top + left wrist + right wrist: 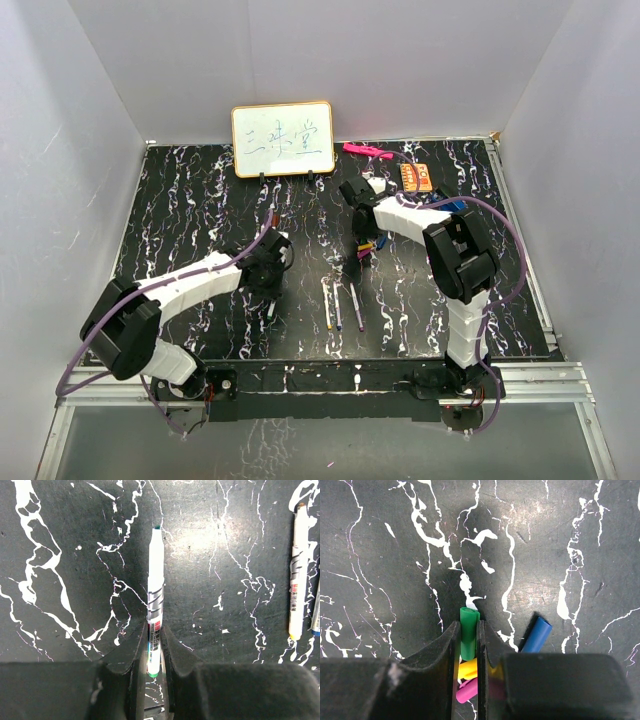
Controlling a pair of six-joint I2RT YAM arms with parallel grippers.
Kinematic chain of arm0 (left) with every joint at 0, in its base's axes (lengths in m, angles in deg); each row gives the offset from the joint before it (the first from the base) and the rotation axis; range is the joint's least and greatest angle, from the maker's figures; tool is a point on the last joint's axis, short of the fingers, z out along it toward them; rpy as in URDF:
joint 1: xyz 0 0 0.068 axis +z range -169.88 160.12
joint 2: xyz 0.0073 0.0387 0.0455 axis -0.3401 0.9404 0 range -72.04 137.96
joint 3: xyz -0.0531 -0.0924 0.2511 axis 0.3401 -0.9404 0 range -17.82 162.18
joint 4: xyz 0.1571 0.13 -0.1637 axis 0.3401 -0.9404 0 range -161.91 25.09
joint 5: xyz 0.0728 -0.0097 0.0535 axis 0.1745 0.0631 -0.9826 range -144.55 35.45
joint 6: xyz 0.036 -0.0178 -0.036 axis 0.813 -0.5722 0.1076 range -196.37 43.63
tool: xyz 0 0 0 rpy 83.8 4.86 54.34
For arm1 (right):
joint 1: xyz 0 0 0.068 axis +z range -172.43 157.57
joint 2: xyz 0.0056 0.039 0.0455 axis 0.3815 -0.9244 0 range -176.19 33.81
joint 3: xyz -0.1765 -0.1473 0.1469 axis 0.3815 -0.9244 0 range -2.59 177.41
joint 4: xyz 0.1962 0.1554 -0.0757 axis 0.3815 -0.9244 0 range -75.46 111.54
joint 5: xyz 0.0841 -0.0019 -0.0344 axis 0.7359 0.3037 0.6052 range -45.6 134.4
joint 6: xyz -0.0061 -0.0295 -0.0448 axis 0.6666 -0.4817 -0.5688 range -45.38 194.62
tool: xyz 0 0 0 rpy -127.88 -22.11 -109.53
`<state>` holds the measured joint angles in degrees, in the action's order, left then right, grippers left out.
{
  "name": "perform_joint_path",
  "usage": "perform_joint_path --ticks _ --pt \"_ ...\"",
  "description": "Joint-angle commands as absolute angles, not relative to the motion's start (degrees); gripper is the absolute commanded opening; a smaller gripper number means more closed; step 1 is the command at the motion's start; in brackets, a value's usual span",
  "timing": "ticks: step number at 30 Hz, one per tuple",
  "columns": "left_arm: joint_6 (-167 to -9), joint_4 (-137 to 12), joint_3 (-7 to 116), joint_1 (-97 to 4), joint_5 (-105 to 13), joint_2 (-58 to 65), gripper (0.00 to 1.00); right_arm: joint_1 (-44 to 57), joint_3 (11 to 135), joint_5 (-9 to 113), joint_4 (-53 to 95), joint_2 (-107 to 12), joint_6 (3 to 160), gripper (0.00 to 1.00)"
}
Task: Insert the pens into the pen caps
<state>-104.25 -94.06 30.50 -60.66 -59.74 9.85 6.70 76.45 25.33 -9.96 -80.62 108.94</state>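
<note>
Left pincer (pixel 154 630) clamps slim pen (pixel 155 580); right pincer (pixel 469 627) stubby green cap (pixel 468 617).

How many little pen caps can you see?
4. The green cap is pinched in the right gripper; the yellow cap and purple cap lie in front of it under the gripper; the blue cap lies apart, rightward in the wrist view. Another may be hidden beneath.

3 pens (pixel 337 305) on table (pixel 200 200), caps (pixel 537 635) just behind
</note>
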Motion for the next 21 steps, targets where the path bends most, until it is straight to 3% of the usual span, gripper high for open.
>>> perform_joint_path --ticks 1,10,21 --pt "-104.4 -94.8 30.5 -60.8 -60.4 10.4 0.0 6.5 75.1 26.7 -11.0 -83.1 108.1 0.0" --pt "-103.2 -92.1 31.7 -60.8 -61.0 10.2 0.0 6.5 78.5 27.1 -9.1 -81.3 105.7 0.0" --pt "-100.8 -83.6 33.3 -60.8 -58.6 8.7 0.0 6.5 75.8 31.9 2.6 -68.8 103.3 0.0"
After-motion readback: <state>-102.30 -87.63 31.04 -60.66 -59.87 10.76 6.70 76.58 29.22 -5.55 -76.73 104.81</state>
